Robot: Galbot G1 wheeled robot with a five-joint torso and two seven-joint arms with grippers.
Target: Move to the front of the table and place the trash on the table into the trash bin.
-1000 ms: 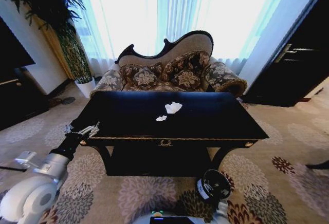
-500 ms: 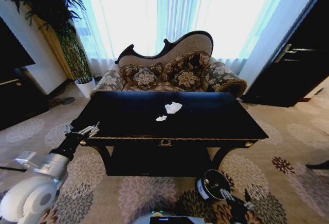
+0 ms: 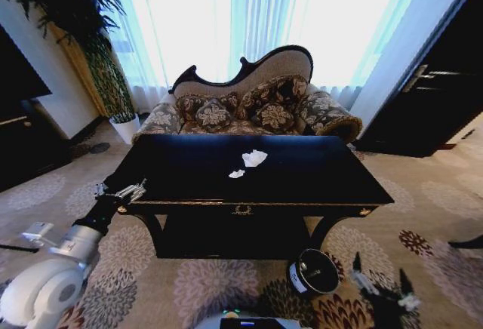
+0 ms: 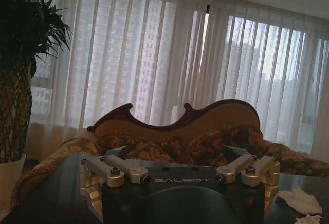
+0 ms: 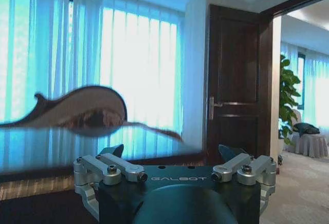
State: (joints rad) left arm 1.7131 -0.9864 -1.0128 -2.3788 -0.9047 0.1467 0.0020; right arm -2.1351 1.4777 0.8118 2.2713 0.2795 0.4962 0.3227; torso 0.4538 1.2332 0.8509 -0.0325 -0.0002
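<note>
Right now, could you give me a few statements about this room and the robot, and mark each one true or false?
1. Two white paper wads lie on the table. True.
2. The trash bin stands on the table top. False: it stands on the carpet in front of the table, near its right front leg.
3. The left gripper is at the table's left front corner, with open fingers and nothing in it. True.
4. The right gripper holds a paper wad. False: it is open and empty, low over the carpet to the right of the bin.
5. A sofa stands behind the table by the curtained window. True.
</note>
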